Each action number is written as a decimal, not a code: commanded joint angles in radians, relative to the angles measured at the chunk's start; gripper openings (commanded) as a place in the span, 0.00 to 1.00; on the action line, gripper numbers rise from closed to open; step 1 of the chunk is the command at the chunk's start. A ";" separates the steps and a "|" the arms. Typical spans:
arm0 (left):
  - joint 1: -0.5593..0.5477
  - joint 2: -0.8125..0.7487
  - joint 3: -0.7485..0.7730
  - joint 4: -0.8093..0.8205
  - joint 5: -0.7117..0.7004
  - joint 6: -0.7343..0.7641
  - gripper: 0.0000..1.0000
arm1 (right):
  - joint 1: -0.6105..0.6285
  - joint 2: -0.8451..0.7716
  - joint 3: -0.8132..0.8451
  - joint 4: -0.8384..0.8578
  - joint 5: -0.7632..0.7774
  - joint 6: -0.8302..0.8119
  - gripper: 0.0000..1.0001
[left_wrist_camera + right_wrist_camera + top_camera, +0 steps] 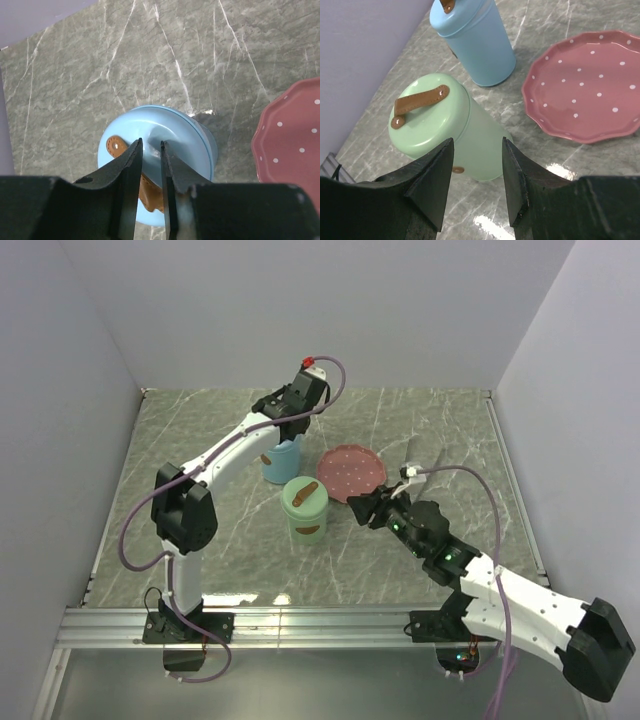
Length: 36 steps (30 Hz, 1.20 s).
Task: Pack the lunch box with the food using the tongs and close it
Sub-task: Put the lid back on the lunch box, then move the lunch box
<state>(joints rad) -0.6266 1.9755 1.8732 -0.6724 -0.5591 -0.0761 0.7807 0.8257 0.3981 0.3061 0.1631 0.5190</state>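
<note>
Lunch box tins stand together on the grey marble table (190, 450), seen from the top camera: a blue tin (282, 464) at 9 o'clock of the pink dotted plate (352, 472), just beside its rim, and a green tin (303, 510) at about 7 o'clock of the plate and 5 o'clock of the blue one, near it but apart. Both are upright with their lids on, and each lid carries a brown strap; the green tin's strap (420, 102) lies across its top. The tongs (415, 450) show only faintly as thin grey arms on the table at 3 o'clock of the plate. The left gripper (151, 146) hangs straight over the blue tin's lid, its fingers close together with a thin gap, and the blue tin's strap (116, 146) runs slantwise beneath and into that gap; whether the fingers pinch it I cannot tell. The right gripper (477, 145) hovers well above the table at 3 o'clock of the green tin and 5 o'clock of the plate, fingers spread wide with nothing between them, pointing at the green tin without touching it
</note>
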 commanded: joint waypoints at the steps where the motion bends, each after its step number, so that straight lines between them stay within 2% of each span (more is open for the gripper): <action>1: -0.007 -0.029 -0.061 -0.003 0.024 -0.039 0.28 | -0.004 0.047 0.079 0.071 -0.014 -0.036 0.50; 14: -0.007 -0.246 -0.227 0.201 -0.065 -0.041 0.31 | -0.003 0.162 0.165 0.163 -0.068 -0.151 0.49; 18: -0.007 -0.337 -0.293 0.354 -0.058 -0.025 0.32 | -0.003 0.211 0.231 0.180 -0.102 -0.217 0.48; 24: -0.004 -0.521 -0.478 0.565 -0.047 -0.014 0.34 | -0.003 0.360 0.376 0.177 -0.160 -0.313 0.48; 30: 0.106 -0.638 -0.679 0.665 0.108 -0.134 0.36 | -0.003 0.596 0.585 0.119 -0.227 -0.399 0.46; 36: 0.174 -0.698 -0.862 0.798 0.214 -0.211 0.36 | -0.004 0.748 0.744 0.067 -0.235 -0.484 0.46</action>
<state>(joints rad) -0.4686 1.3064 1.0683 0.0242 -0.4541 -0.2161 0.7807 1.5257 1.0485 0.3916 -0.0521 0.1101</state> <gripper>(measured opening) 0.360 0.462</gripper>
